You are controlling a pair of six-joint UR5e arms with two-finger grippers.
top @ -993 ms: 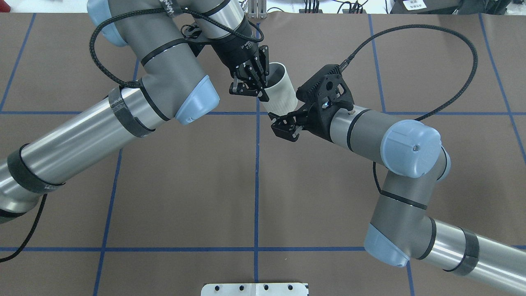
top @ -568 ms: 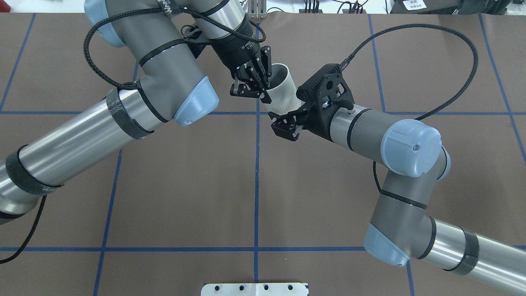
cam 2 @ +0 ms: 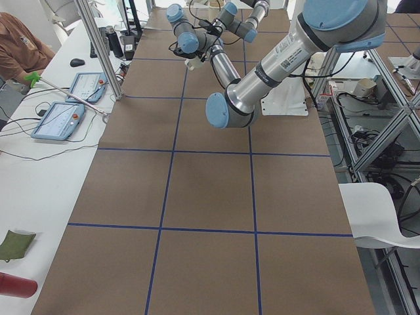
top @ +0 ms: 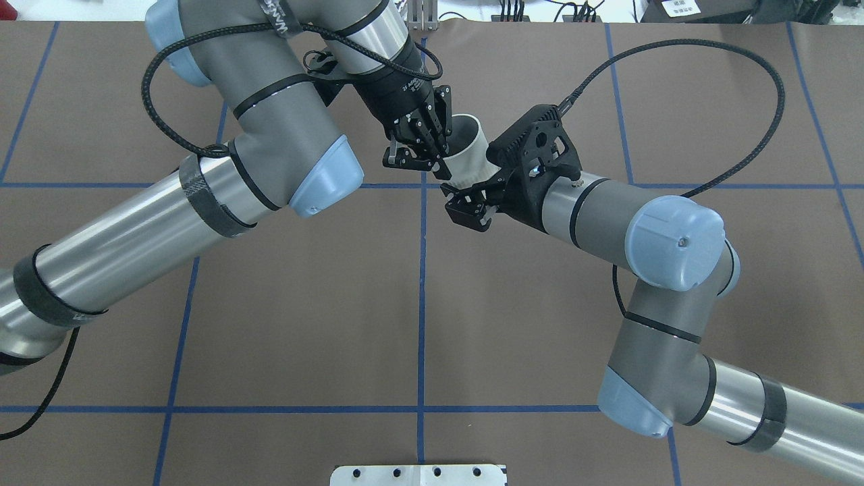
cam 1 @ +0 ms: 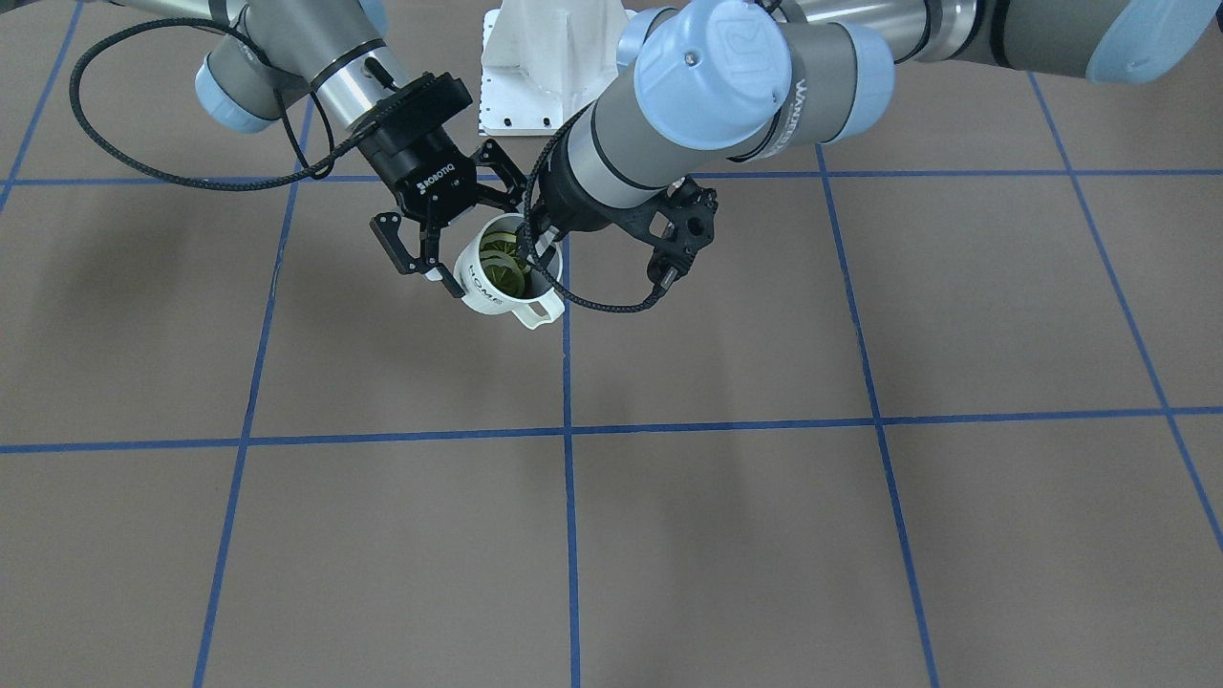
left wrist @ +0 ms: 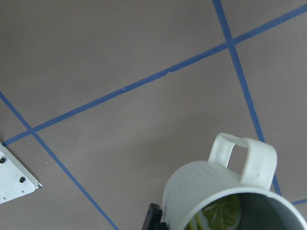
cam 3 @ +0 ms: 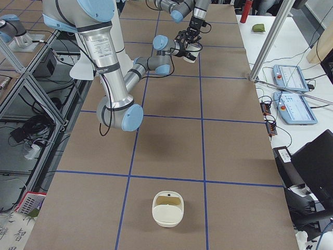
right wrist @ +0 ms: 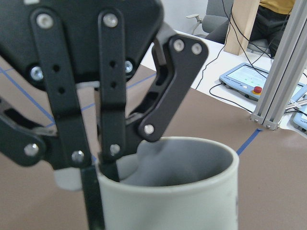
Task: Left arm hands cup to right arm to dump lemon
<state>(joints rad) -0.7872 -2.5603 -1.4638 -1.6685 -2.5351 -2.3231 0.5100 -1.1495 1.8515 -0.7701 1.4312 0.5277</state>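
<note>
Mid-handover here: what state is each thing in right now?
Left gripper: shut on the cup's rim, one finger inside.
Right gripper: open, straddling the cup's lower part.
Cup: held tilted, off the table.
Lemon: slices inside the cup.

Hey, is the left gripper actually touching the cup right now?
Touching. The right wrist view shows the left gripper pinching the rim of the cup, one finger inside the wall and one outside.

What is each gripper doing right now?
Left gripper: closed on the HOME mug at its rim, lemon slices inside.
Right gripper: open, close against the mug, not clamped.
</note>
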